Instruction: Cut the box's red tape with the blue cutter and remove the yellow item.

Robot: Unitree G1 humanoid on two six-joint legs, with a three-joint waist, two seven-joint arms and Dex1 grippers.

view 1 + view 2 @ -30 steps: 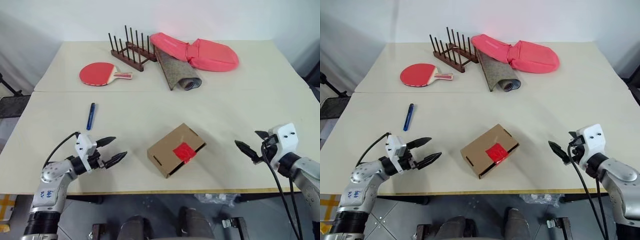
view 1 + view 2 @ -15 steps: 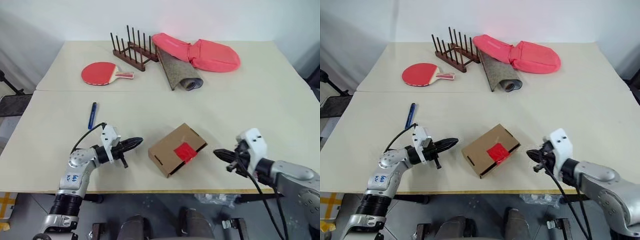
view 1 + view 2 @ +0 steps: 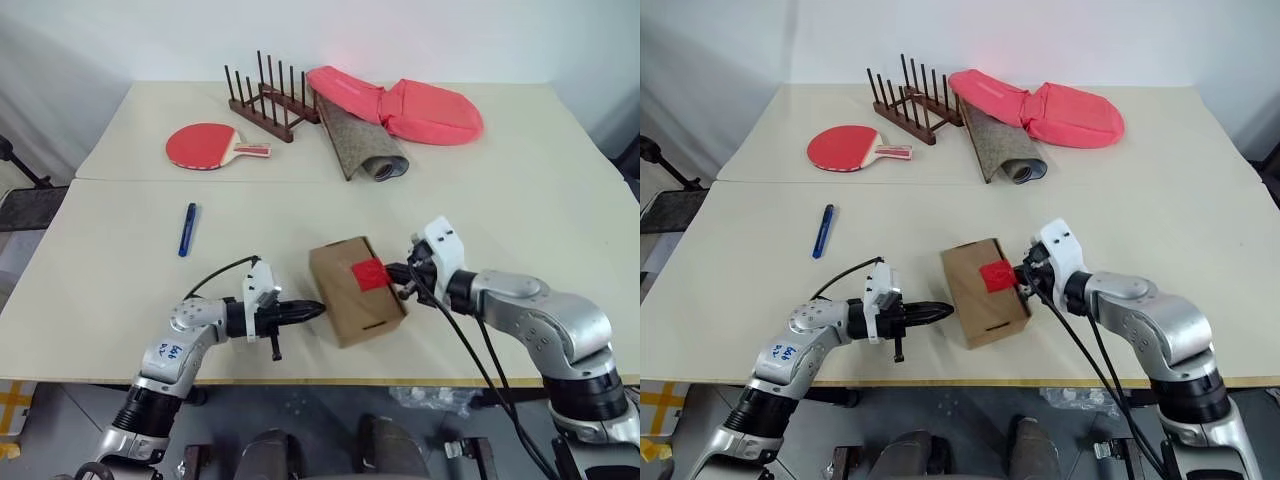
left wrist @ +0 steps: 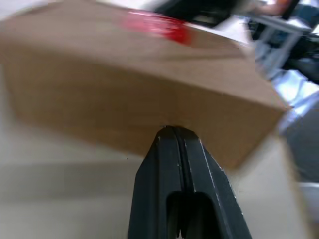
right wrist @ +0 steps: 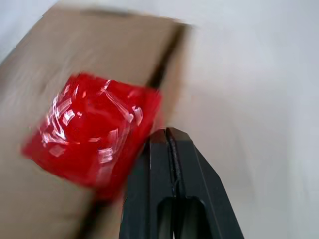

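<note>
The brown box (image 3: 355, 295) lies near the table's front edge, with the red tape (image 3: 368, 273) on its right flap edge. My left gripper (image 3: 319, 309) is shut, its tip pressed against the box's left side; in the left wrist view the closed fingertips (image 4: 170, 131) meet the cardboard wall (image 4: 99, 94). My right gripper (image 3: 391, 272) is shut too, its tip against the box's right edge beside the tape (image 5: 94, 129). Neither holds anything. The blue cutter (image 3: 187, 229) lies on the table to the left, apart from both grippers. The yellow item is on the floor at the lower left.
A red paddle (image 3: 205, 146), a wooden peg rack (image 3: 268, 95), a rolled mat (image 3: 360, 145) and a pink bag (image 3: 410, 105) lie on the far table. A seam (image 3: 120, 181) runs between the two tables. The front table edge (image 3: 400, 381) is close in front of the box.
Both grippers have shut and swung inward from the table's sides to the box. The box has turned and shifted slightly between them.
</note>
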